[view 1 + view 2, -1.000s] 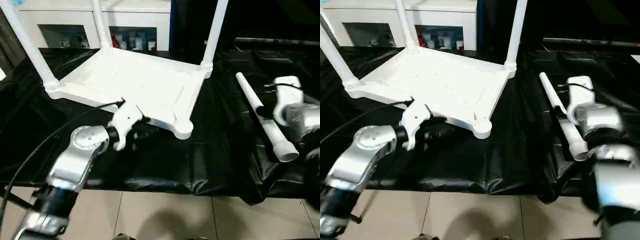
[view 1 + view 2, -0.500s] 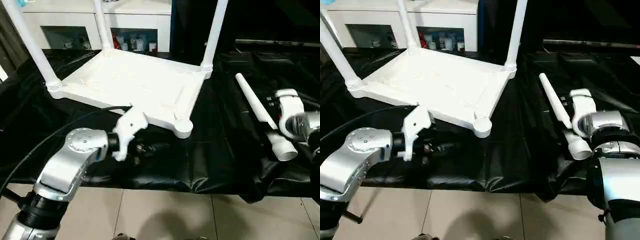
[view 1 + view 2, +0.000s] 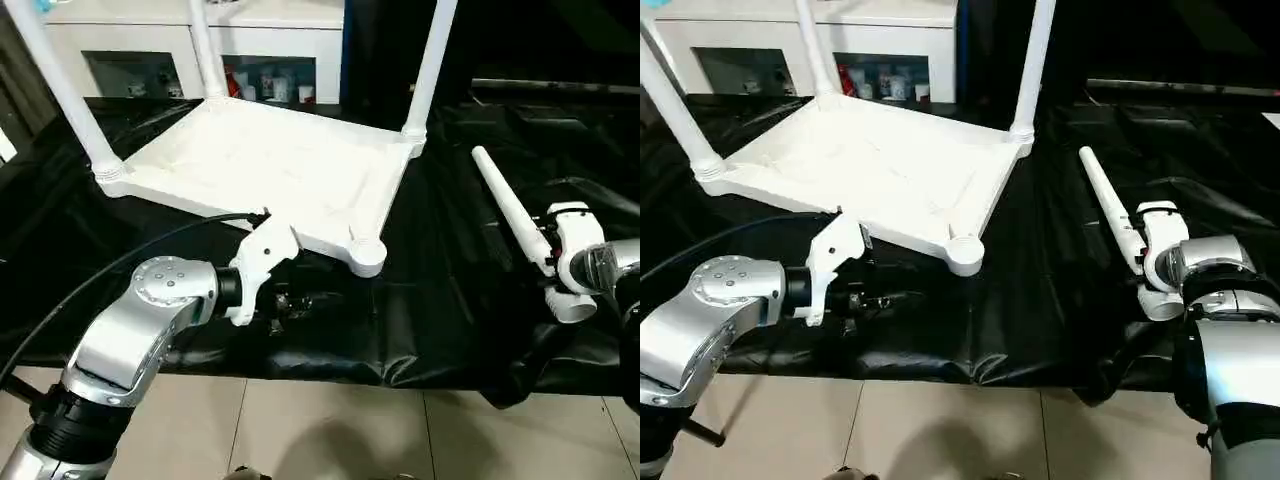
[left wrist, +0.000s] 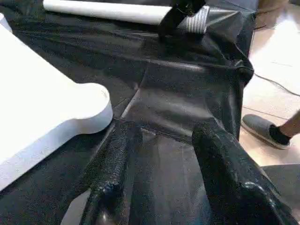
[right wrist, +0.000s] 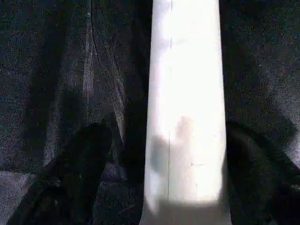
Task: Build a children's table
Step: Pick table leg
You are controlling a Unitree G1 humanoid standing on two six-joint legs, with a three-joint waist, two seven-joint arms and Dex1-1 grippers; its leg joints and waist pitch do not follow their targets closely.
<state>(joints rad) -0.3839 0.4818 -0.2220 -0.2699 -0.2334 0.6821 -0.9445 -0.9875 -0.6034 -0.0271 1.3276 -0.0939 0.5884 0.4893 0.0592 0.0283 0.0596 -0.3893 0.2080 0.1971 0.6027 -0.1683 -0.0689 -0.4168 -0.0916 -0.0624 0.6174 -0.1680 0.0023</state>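
The white tabletop (image 3: 270, 165) lies upside down on the black sheet, with three white legs (image 3: 430, 65) standing in its corner sockets. Its near right socket (image 3: 367, 254) holds none. A loose leg (image 3: 505, 205) lies on the sheet to the right. My right gripper (image 5: 183, 140) is open and straddles that leg near its thick end, with a black finger (image 5: 79, 159) on either side and a gap to the left one only. In front of the tabletop's near edge my left gripper (image 3: 300, 300) hovers low over the sheet, open, with nothing between its fingers (image 4: 117, 154).
A white cabinet (image 3: 130, 40) with glass doors stands behind the table. The black sheet (image 3: 450, 310) hangs over the front edge above a tiled floor (image 3: 330, 430). A black cable (image 3: 80, 290) runs along my left arm. A person's shoe (image 4: 265, 131) rests on the floor.
My right gripper has come nearer along the loose leg, toward its thick end. My left gripper has drawn back a little from the tabletop's near edge and shifted right.
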